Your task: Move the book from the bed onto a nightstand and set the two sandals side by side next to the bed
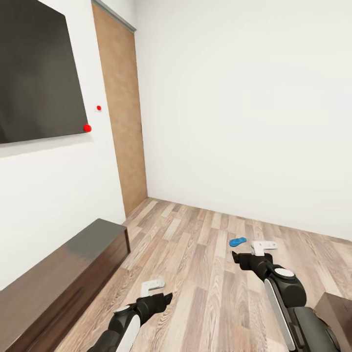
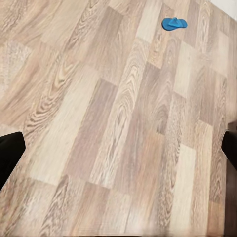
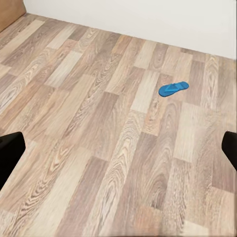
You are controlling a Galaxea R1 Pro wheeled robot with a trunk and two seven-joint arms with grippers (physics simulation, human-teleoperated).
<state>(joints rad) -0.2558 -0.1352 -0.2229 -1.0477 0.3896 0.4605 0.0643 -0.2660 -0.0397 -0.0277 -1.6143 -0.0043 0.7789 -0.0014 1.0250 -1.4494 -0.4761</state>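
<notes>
No readable writing anywhere. One bright blue sandal [image 1: 238,241] flat on plank floor [image 1: 195,274]. Left gripper [image 2: 118,153] and right gripper [image 3: 118,153]: jaws wide apart, empty.

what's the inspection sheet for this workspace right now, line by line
surface: wood-plank floor, bare around the sandal.
job's things: one blue sandal lies flat on the floor, near the far white wall, apart from both tools.
clutter: nothing seen.
grippers: left tool and right tool both open and empty, held over the floor.
cables: nothing seen.
surroundings: low dark-wood bench cabinet along the left wall, a dark screen above it, a wooden door in the corner.
</notes>
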